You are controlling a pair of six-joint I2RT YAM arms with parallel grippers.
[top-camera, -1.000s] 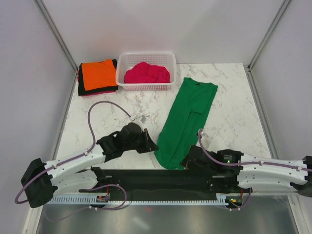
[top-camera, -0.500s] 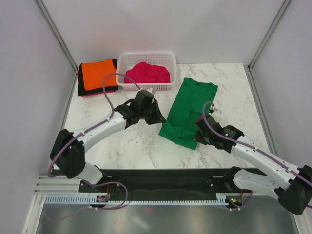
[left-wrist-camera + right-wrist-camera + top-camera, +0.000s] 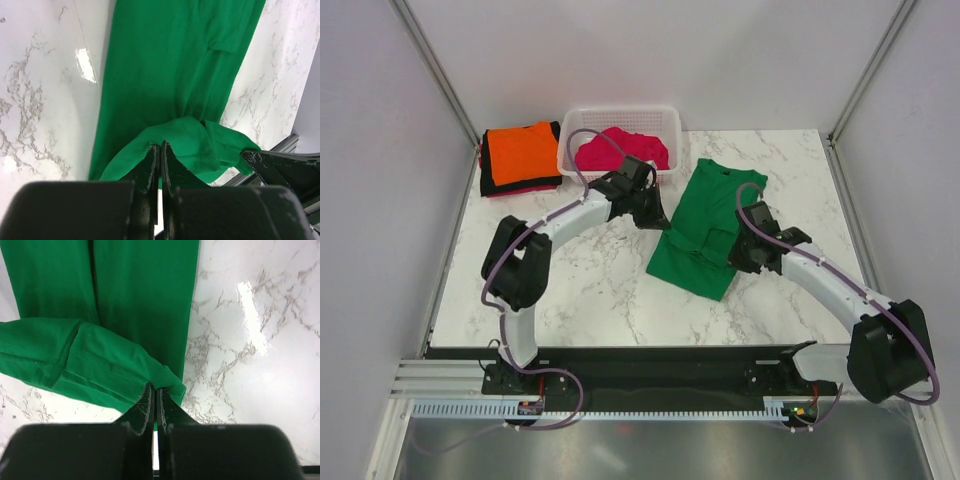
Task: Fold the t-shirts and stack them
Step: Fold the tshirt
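A bright green t-shirt (image 3: pixel 695 255) lies on the marble table, its lower part doubled back over the rest. My left gripper (image 3: pixel 663 222) is shut on the hem's left corner, and the cloth drapes over its tips (image 3: pixel 160 146) in the left wrist view. My right gripper (image 3: pixel 735 258) is shut on the hem's right corner (image 3: pixel 155 388). The green t-shirt (image 3: pixel 140 295) lies flat beneath that fold. An orange t-shirt (image 3: pixel 522 152) tops a folded dark stack (image 3: pixel 520 188) at the back left. A magenta-pink t-shirt (image 3: pixel 620 148) sits crumpled in the basket.
The white lattice basket (image 3: pixel 578 125) stands at the back, just behind my left wrist. Grey walls and metal posts (image 3: pixel 440 80) close the table on three sides. Purple cables (image 3: pixel 570 150) loop over both arms.
Both grippers have carried the green shirt's hem from the near edge up toward the collar. The shirt now lies folded shorter, and both arms stretch out over the table.
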